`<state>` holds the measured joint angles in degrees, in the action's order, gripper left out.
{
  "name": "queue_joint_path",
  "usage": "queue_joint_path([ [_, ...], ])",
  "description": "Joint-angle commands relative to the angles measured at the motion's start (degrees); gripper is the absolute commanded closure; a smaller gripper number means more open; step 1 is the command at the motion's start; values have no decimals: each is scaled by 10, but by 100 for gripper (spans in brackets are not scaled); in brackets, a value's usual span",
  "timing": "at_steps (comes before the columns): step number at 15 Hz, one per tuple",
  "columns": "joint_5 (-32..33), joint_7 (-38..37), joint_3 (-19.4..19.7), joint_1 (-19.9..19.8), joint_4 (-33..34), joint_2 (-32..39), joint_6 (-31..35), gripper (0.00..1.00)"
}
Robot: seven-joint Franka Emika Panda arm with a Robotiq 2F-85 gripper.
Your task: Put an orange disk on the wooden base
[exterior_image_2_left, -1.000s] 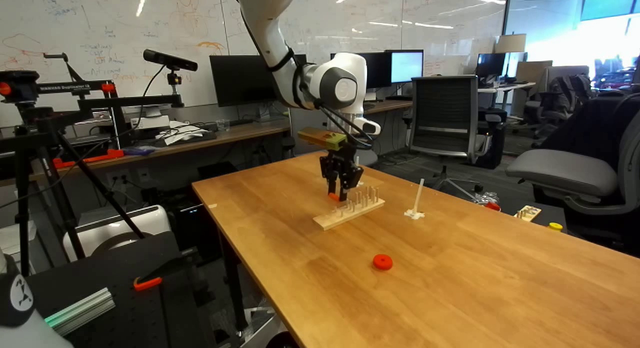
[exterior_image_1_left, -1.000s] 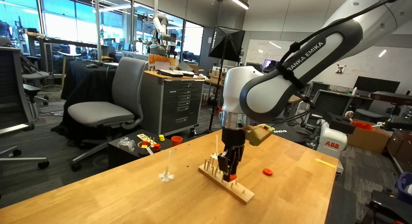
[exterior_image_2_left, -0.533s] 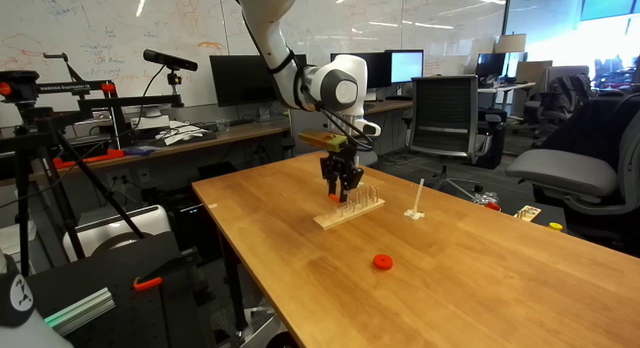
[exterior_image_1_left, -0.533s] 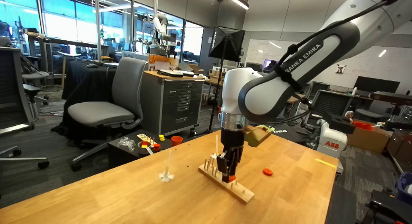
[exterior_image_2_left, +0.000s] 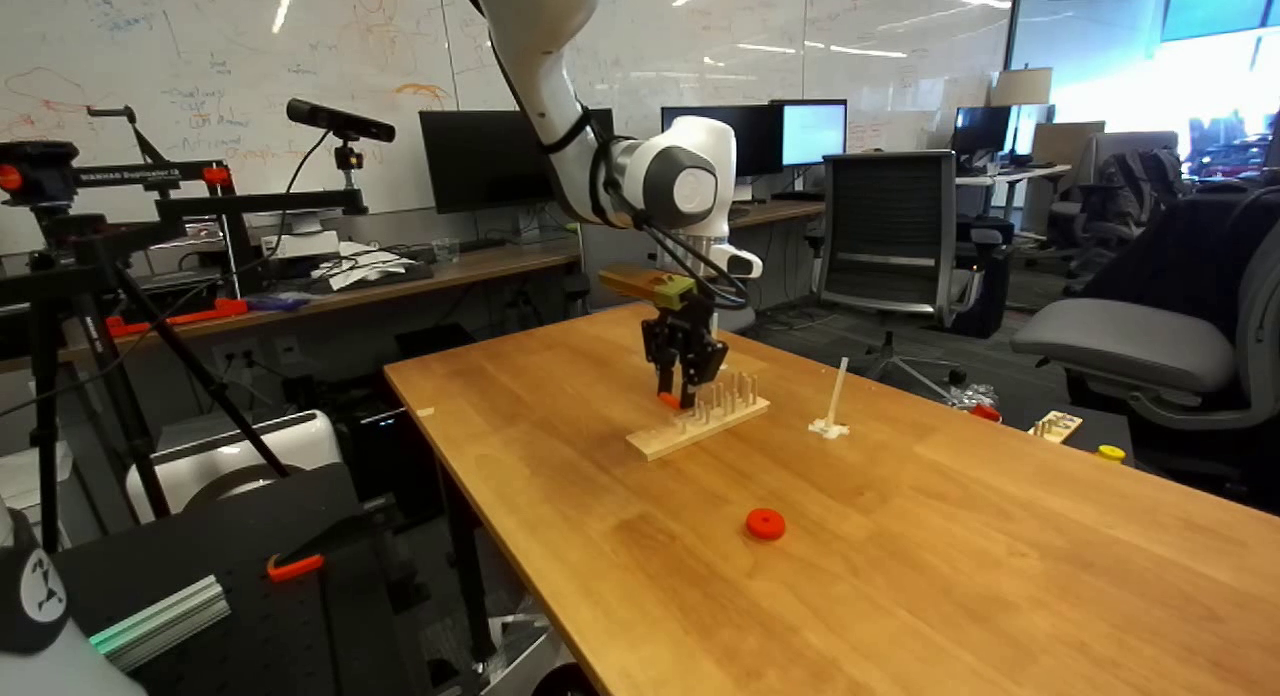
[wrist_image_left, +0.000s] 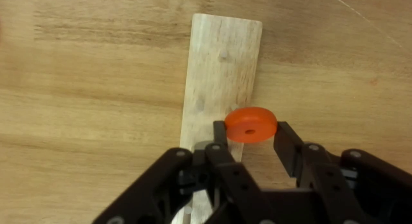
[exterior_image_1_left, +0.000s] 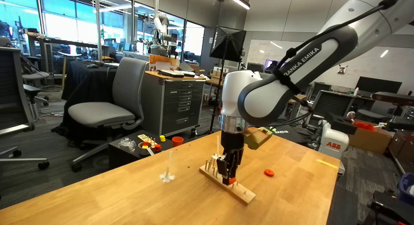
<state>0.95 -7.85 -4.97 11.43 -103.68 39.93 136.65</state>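
An orange disk [wrist_image_left: 251, 117] with a small centre hole is pinched by its sides between the fingertips of my gripper [wrist_image_left: 251, 127], which is shut on it. Under it runs the wooden base [wrist_image_left: 222, 76], a pale strip with upright pegs; the disk overlaps the strip's right edge in the wrist view, close to a peg. In both exterior views my gripper [exterior_image_1_left: 229, 180] holds the disk low by the base [exterior_image_1_left: 241, 193], on its far side in an exterior view [exterior_image_2_left: 672, 400]. Whether disk and base touch I cannot tell. Another orange disk [exterior_image_2_left: 765, 524] lies loose on the table.
A thin whitish post [exterior_image_1_left: 168, 170] stands taped to the table [exterior_image_1_left: 129, 199], and a similar post [exterior_image_1_left: 218, 145] rises behind the base near my arm. Taller pegs [exterior_image_2_left: 742, 386] crowd the base's other end. A low black side table holds an orange cup [exterior_image_1_left: 177, 141] and small parts.
My gripper, still holding the disk, has sunk slightly. The base and the loose disk have stayed put.
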Motion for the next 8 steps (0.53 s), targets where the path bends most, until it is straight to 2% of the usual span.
queue_joint_path([
  [1,-2,-3,2,2,14,5,-4,82],
  [8,-3,-2,4,0,18,9,-5,82],
])
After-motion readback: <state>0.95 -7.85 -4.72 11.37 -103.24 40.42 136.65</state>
